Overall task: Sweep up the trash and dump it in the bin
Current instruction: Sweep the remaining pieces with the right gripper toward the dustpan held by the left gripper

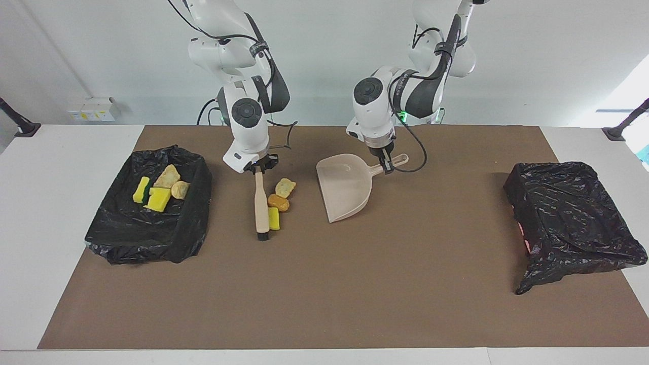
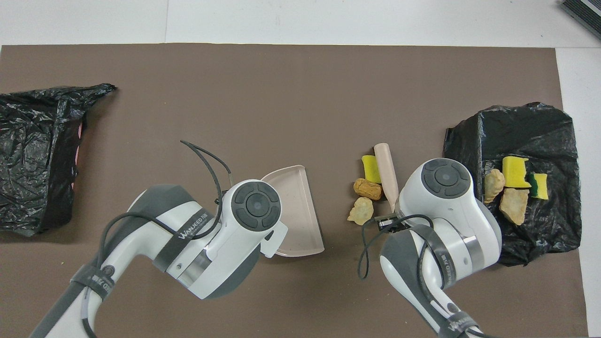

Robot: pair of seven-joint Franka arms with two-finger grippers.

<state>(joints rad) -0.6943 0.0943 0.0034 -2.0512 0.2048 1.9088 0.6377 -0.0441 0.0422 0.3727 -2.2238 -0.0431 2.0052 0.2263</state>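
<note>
The crinkly black bin (image 1: 147,238) held yellow sponges (image 1: 158,198) and crumbly chunks (image 1: 167,177). Right gripper (image 1: 259,169) clamped the brush (image 1: 261,205); left gripper (image 1: 386,166) clamped the smooth dustpan (image 1: 345,190).

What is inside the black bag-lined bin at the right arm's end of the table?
Inside the bin: two yellow sponge bits and two pale bread-like chunks. Anything beneath them or in the bag's folds is hidden.

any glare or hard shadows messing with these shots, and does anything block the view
Facing view: bright wash at the edge by the left arm's end; soft sheen on the crinkled black plastic bin liner; faint shadows beside the beige plastic dustpan. Overhead view: the white arms cover both tools; glare patches on the black bag holding scraps.
</note>
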